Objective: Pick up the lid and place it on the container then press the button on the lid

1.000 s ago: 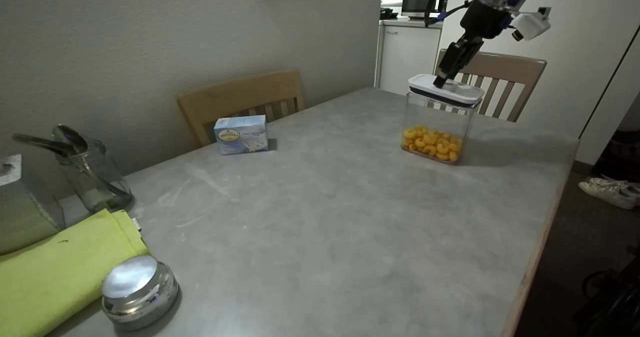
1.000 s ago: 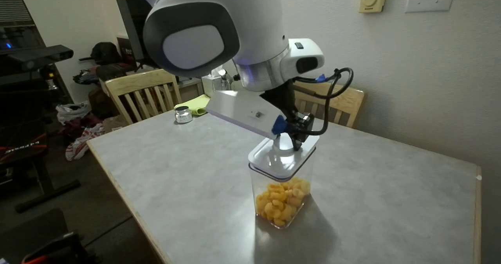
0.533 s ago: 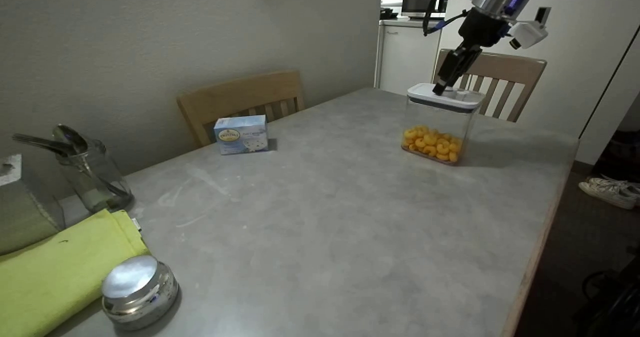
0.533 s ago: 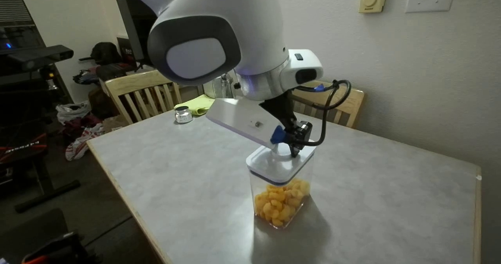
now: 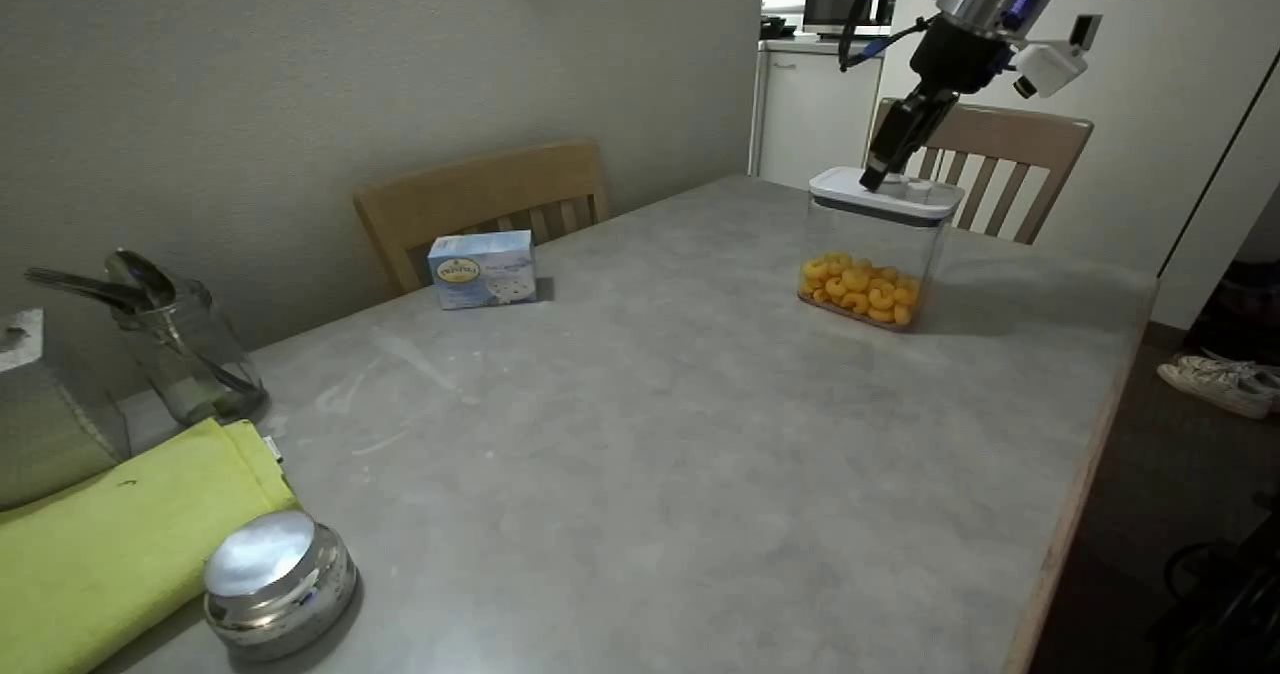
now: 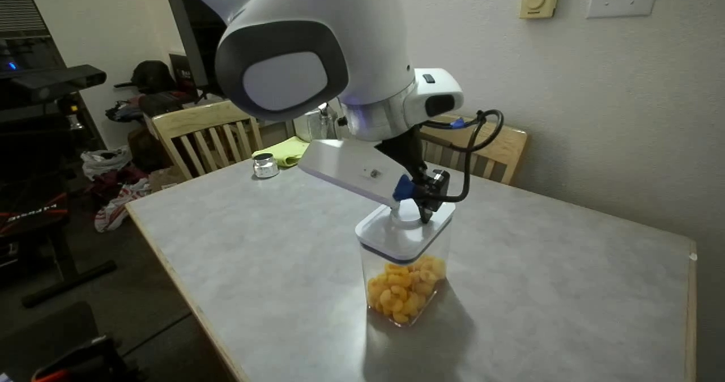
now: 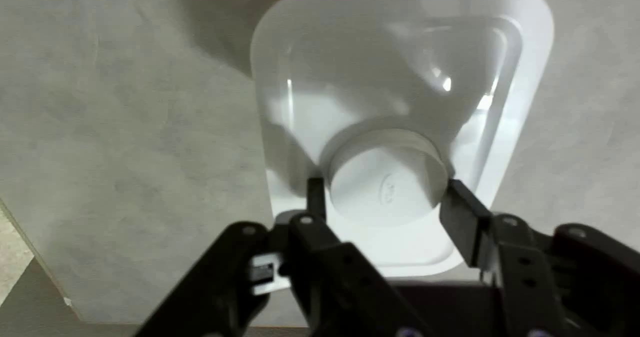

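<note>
The lid (image 5: 900, 202), a white rounded rectangle, sits level on top of the clear container (image 5: 880, 242) with yellow-orange pieces inside. Both also show in an exterior view, the lid (image 6: 391, 239) above the container (image 6: 375, 264). In the wrist view the lid (image 7: 370, 67) fills the middle, with the raised round button (image 7: 387, 192) at its centre. My gripper (image 7: 383, 189) has one fingertip on each side of the button, close against it, letting go of the lid. The fingertips are also at the lid top in both exterior views (image 5: 870, 184) (image 6: 426, 217). The container is mostly hidden in the wrist view.
A white-blue box (image 5: 485, 271) stands by the wall. A round metal jar (image 5: 278, 586), a yellow cloth (image 5: 130, 544) and a glass jar with utensils (image 5: 195, 359) are at the table's far end. Wooden chairs (image 6: 207, 124) stand at the table edges.
My gripper and the lid moved down, and the lid went from raised and slightly tilted to level on the container. Since then, gripper, lid and container have shifted slightly together.
</note>
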`<state>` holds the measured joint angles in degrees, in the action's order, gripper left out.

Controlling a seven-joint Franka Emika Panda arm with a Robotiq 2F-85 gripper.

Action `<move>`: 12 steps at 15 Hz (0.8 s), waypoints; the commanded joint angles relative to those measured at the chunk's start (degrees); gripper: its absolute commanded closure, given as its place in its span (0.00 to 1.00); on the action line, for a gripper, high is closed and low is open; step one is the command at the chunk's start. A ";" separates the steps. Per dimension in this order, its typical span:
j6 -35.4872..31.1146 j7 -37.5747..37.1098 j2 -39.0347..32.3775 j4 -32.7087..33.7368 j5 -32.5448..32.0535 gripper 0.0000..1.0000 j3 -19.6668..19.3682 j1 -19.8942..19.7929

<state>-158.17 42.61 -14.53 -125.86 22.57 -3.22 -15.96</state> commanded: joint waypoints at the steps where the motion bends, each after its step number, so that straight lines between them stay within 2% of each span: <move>1: -0.80 -0.12 0.90 -0.01 -2.97 0.08 0.74 -0.60; 2: -0.86 -0.43 1.26 -0.02 -3.91 0.02 0.65 -0.43; 4: -0.83 -0.86 1.79 0.06 -5.19 0.00 0.59 -0.31; 5: -0.41 -1.63 1.93 0.21 -5.70 0.30 0.43 -0.20; 6: -0.13 -2.28 1.99 0.35 -5.97 0.26 0.38 -0.18; 7: 0.00 -3.01 2.01 0.46 -6.15 0.27 0.34 -0.14; 12: 0.35 -5.70 1.90 0.58 -6.09 0.61 0.54 -0.11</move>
<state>-158.36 38.46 -13.20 -125.11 17.14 -3.15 -15.73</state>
